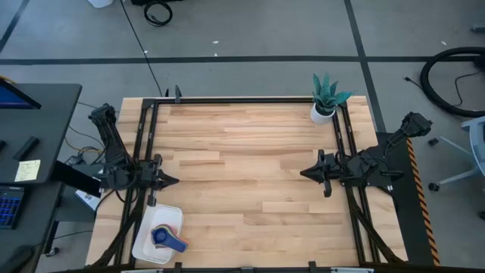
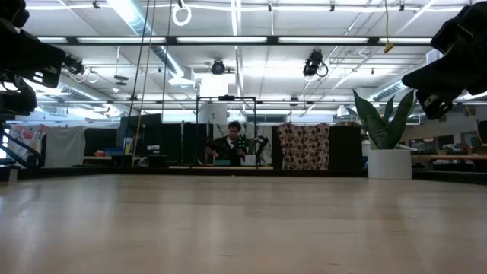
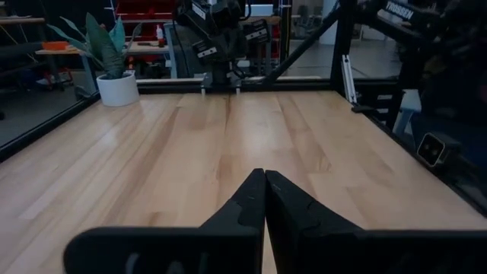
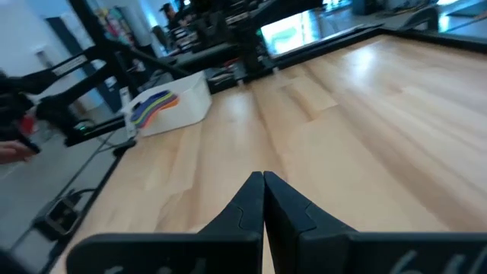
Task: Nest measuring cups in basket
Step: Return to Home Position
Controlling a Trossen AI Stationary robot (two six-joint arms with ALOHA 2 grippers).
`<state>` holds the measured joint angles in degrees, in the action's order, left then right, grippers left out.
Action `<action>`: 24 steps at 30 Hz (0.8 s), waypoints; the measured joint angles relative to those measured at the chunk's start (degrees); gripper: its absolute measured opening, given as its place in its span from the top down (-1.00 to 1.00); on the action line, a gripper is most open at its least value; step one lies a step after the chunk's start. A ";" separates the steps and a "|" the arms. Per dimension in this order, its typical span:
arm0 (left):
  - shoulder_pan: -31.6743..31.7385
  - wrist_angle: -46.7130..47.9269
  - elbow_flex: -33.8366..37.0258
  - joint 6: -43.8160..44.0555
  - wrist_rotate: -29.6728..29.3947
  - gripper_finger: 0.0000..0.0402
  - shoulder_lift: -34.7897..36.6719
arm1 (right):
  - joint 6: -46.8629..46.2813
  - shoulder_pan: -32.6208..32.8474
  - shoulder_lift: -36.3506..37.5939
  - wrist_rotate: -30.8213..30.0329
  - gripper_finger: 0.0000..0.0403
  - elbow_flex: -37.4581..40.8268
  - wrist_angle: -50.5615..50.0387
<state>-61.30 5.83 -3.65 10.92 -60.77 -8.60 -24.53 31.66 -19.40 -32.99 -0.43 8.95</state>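
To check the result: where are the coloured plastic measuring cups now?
High view: the measuring cups lie nested in the white plastic basket on the table, lower-left corner, near the left gripper.

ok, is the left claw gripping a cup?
No, the left claw is shut on nothing; the measuring cups sit in the basket.

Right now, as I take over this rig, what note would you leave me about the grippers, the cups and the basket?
The left gripper is shut and empty, at the left side of the table.
The right gripper is shut and empty, at the right side, pointing inward.
The measuring cups are stacked together inside the basket, in the table corner beside the left arm, diagonal from the plant.
Done: cups nested and in the basket.
Left: no loose cup shows on the table; probably only parking the arms.
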 joint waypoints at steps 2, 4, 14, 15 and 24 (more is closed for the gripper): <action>0.00 -1.16 0.15 0.00 0.02 0.93 0.00 | 0.13 -0.01 0.00 1.33 0.96 0.00 0.00; 0.00 -1.93 0.16 0.01 0.00 0.93 0.00 | 0.08 -0.01 0.00 2.42 0.96 0.00 0.00; 0.00 -2.43 0.10 0.02 0.00 0.93 0.00 | 0.24 -0.02 0.00 4.60 0.96 0.00 0.00; 0.00 -2.44 0.09 0.03 0.00 0.93 0.00 | 0.24 0.00 0.00 4.60 0.96 0.00 0.00; 0.00 -2.52 0.01 0.04 0.00 0.93 0.00 | 0.24 -0.01 0.00 4.60 0.96 0.00 0.00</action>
<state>-61.30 3.31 -3.64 10.96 -60.77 -8.60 -24.29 31.65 -19.40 -28.38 -0.43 8.95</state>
